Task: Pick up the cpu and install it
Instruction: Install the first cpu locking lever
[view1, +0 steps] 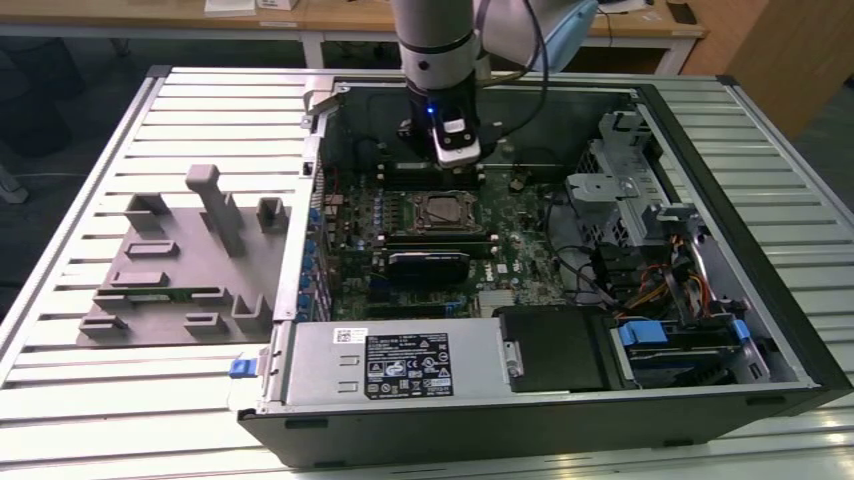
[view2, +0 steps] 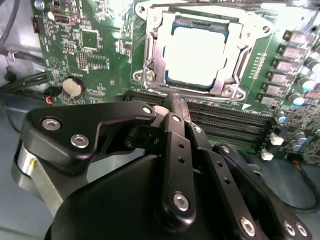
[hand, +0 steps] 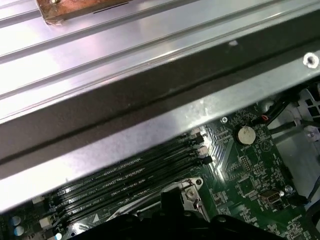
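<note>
Worktop (view1: 80, 360) of ribbed metal carries an open computer case (view1: 747, 170), and beside it, on the exterior view's left, a grey fixture tray (view1: 147, 290) of upright blocks. Inside the case lies the green motherboard (view2: 95, 55). Over its far part hangs the hand (view1: 457, 150); in the second wrist view its fingers (view2: 172, 107) are drawn together, nothing between them. Just ahead of them sits the socket (view2: 150, 60), and the cpu (view2: 197, 55) rests flat inside its metal frame, silver top up. Light, stiff and thin by the look of it, likely fragile underneath, so its edges are the place to grip, kept level.
</note>
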